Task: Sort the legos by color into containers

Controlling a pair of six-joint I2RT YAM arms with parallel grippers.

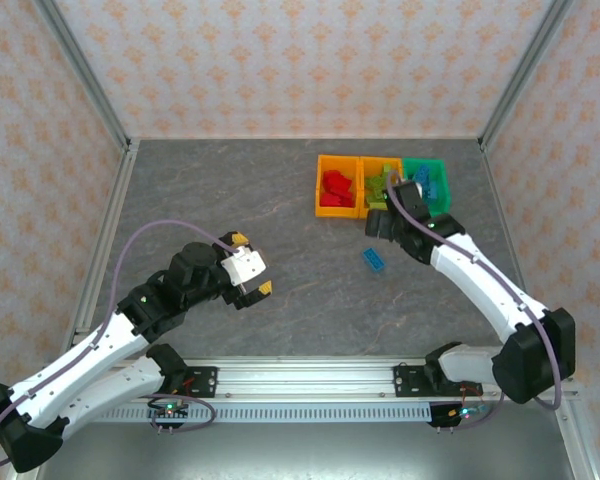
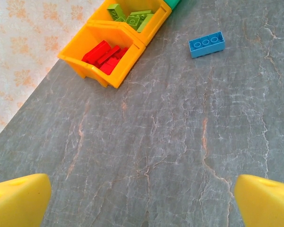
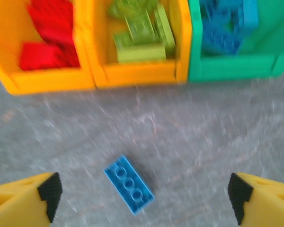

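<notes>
My right gripper (image 3: 143, 198) hangs with its jaws spread wide and nothing in them. A single blue brick (image 3: 129, 184) lies flat on the grey table (image 3: 217, 142) just below the gap between the jaws. The wrist picture is blurred, but the brick looks clear of both. Just beyond it, three bins stand in a row, side by side. The left orange bin (image 3: 47, 86) holds red bricks (image 3: 47, 28). The middle orange bin (image 3: 137, 74) holds lime green bricks (image 3: 142, 33). The green bin (image 3: 236, 70) on the right holds blue bricks (image 3: 227, 23). My left gripper (image 2: 142, 198) is also wide open and empty. It hovers over bare table, well apart from the bins, with the loose blue brick ahead of it.
</notes>
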